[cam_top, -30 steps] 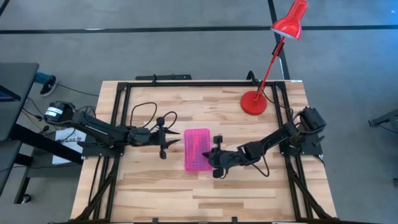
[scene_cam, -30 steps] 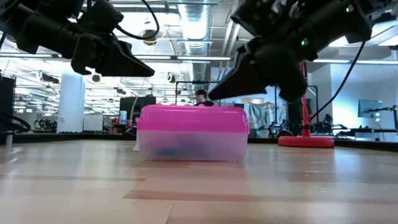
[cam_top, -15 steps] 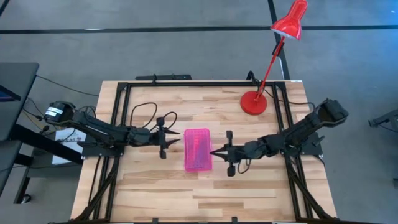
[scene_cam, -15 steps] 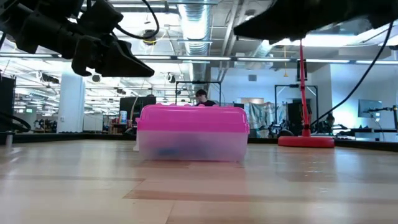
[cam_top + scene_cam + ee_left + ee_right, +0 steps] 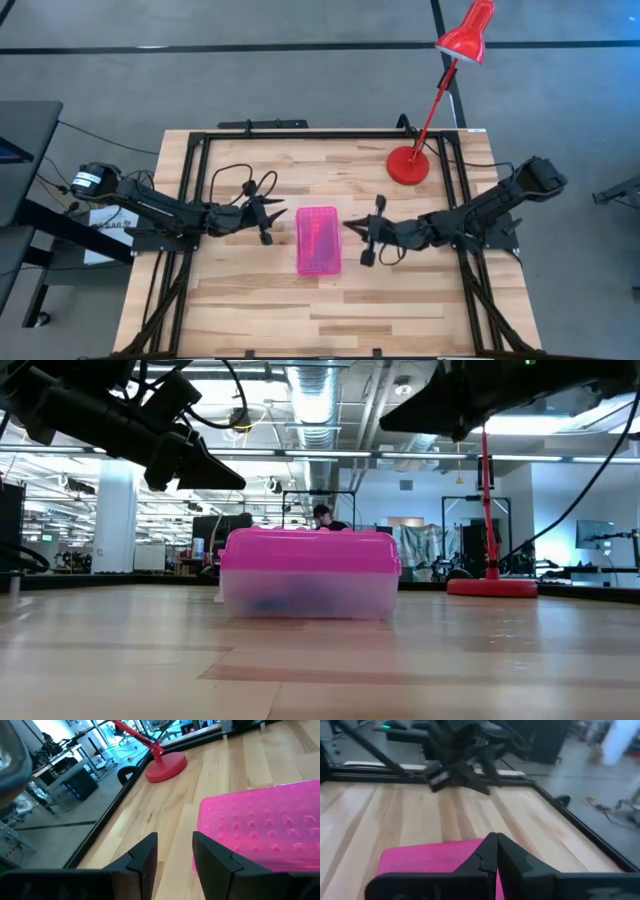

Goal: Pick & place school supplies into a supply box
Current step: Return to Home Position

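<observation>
Layout | box on table, about mid-table, lid shut on base | left gripper just left of box, raised above table, not touching | right gripper just right of box, raised, not touching | lamp base on table, far-right part, behind right gripper, well apart from box

Supply box of dimpled pink plastic; table of pale wood.
</observation>
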You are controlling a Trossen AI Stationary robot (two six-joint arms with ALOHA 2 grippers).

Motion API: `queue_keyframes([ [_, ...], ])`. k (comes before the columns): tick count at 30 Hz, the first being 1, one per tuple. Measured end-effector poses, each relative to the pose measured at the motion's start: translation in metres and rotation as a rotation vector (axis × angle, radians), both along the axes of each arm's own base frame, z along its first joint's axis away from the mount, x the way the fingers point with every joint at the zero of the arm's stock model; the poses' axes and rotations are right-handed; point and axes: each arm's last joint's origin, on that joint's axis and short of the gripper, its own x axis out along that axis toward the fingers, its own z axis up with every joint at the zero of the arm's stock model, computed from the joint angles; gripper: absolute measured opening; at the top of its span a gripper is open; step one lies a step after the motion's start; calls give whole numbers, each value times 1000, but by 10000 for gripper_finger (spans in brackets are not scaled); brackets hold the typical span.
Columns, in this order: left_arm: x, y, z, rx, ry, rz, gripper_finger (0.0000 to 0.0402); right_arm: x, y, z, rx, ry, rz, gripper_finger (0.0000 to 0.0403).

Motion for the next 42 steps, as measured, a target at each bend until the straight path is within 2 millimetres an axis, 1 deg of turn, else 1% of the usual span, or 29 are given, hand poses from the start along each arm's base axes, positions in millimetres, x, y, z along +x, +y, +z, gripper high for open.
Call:
queue_keyframes([
  [3, 1, -1, 0, -9, 3, -43, 119, -3, -6, 1, 12, 41, 6, 0],
  [7, 1, -3, -2, -20, 26, -121, 119, -6, -6, 1, -38, 97, 124, 0],
  [10, 1, -4, -2, -28, 29, -156, 119, -4, -10, 2, -76, 99, 165, 0],
  [15, -3, 1, 4, -49, 9, -198, 119, -1, -29, -5, -64, 127, 212, 0],
  [19, -17, 11, 2, -57, -28, -169, 119, -6, -46, -17, -31, 107, 239, 0],
  [21, -27, 15, 2, -65, -79, -155, 119, -12, -54, -17, -24, 69, 247, 0],
  [23, -38, 17, 0, -75, -132, -178, 119, -20, -60, -15, -31, 14, 265, 0],
  [28, -63, 19, 2, -79, -264, -206, 119, -46, -68, -10, -60, -91, 310, 0],
  [34, -79, 20, 3, -80, -297, -224, 119, -74, -81, -19, -53, -145, 355, 0],
  [37, -87, 22, 0, -78, -308, -221, 119, -86, -87, -24, -53, -207, 360, 0],
  [42, -96, 27, -1, -80, -328, -210, 119, -98, -93, -31, -41, -252, 363, 0],
])
